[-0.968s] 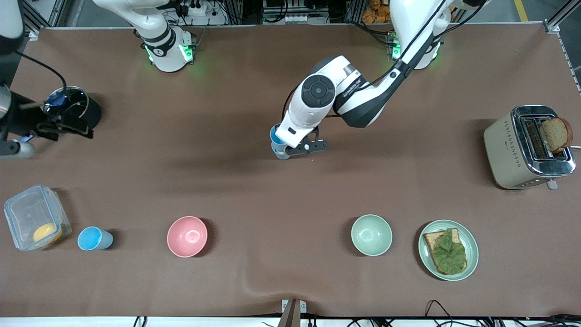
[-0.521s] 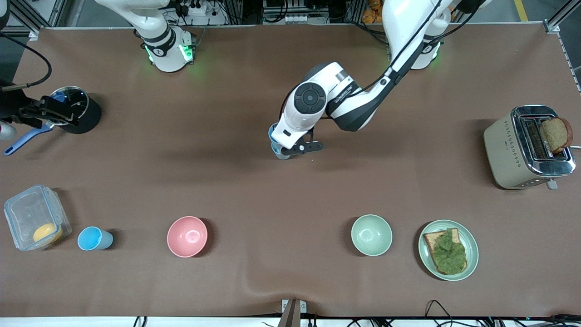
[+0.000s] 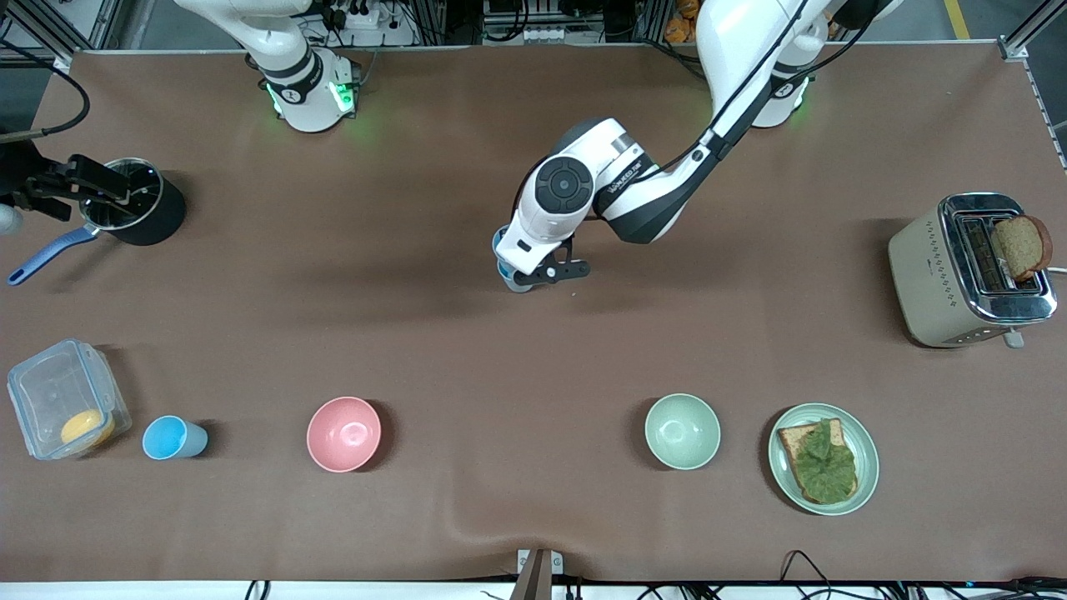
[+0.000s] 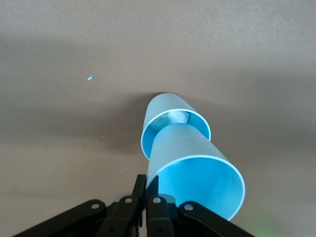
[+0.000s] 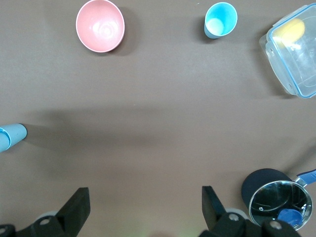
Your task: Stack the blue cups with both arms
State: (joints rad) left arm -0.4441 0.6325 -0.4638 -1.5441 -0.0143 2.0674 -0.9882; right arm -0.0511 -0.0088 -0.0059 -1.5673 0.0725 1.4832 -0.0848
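Three blue cups in play: one stands alone (image 3: 173, 438) on the worktop (image 3: 533, 358) near the front camera, toward the right arm's end, between the clear lidded box (image 3: 65, 398) and the pink bowl (image 3: 343, 433). Two more sit mid-worktop under the left arm's wrist, a held cup (image 4: 195, 177) lowered partway into a standing cup (image 4: 170, 116), mouths up and tapers matched, so nesting looks to be the step in hand. Left gripper (image 4: 148, 195) clamped on the held cup's rim, one finger either side of the wall, a grip that leaves the cup's body free to slide down into the one below. Judged not fully seated, since much of the upper cup's wall shows above the lower rim.

Right gripper (image 5: 143, 210) spread wide with nothing between its fingers (image 5: 76, 210), hovering at the right arm's end over the worktop beside the black saucepan (image 3: 137, 212), probably waiting with a clear line to the lone cup for the next pick. Also on the worktop: pale green bowl (image 3: 682, 431), plate of toast with greens (image 3: 823, 458), toaster (image 3: 971, 271) with a slice in it.
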